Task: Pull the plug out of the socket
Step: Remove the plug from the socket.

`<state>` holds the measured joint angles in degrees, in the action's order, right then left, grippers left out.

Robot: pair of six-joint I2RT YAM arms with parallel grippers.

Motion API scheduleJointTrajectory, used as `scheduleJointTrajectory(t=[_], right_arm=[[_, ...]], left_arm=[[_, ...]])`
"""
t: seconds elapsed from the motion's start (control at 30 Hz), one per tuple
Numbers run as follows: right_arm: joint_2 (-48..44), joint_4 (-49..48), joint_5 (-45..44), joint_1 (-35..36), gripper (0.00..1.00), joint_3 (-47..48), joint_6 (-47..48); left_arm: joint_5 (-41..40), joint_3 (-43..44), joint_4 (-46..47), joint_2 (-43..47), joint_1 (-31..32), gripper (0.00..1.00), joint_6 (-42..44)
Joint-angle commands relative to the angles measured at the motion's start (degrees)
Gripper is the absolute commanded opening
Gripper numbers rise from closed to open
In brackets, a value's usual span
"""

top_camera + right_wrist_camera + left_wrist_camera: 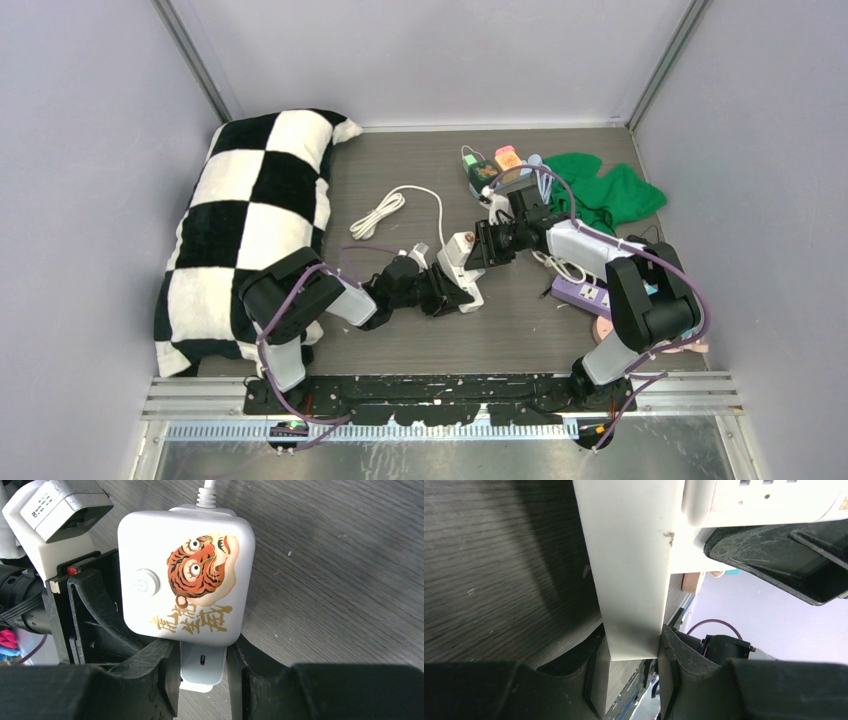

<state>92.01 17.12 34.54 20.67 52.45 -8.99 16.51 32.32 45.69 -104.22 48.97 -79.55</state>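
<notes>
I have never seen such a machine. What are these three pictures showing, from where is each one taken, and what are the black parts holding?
These are two robot arms fixed at the near edge of a table. The wide picture looks down from above and behind them. The other two come from small cameras on each wrist, so each shows its own black fingers at the bottom.

In the middle, the left gripper clamps a flat white piece of the socket cube. The right gripper is shut on a small white plug that sits in the cube's side; the cube's top carries a tiger picture.

Around lie a checkered pillow, a coiled white cable, a green cloth and a purple power strip.
</notes>
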Motion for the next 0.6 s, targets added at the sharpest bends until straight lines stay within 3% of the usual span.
scheduleJointTrajectory(t=[0.0, 0.17, 0.4, 0.57], right_arm=[[-1.0, 5.9, 0.8, 4.9, 0.01, 2.3, 4.3], [-1.0, 7.7, 4.7, 8.2, 0.01, 3.1, 7.0], [1.1, 7.8, 3.2, 0.2, 0.01, 3.4, 5.9], [0.5, 7.4, 2.4, 0.7, 0.01, 2.7, 5.6]], left_arm=[[-3.8, -0.6, 0.3, -1.7, -1.2, 0.00, 0.6], [-4.2, -0.9, 0.1, -1.3, -1.4, 0.00, 0.5], [-5.3, -3.4, 1.4, -0.7, -1.6, 0.00, -0.4], [-4.9, -3.0, 3.0, -2.1, -1.6, 0.00, -1.2]])
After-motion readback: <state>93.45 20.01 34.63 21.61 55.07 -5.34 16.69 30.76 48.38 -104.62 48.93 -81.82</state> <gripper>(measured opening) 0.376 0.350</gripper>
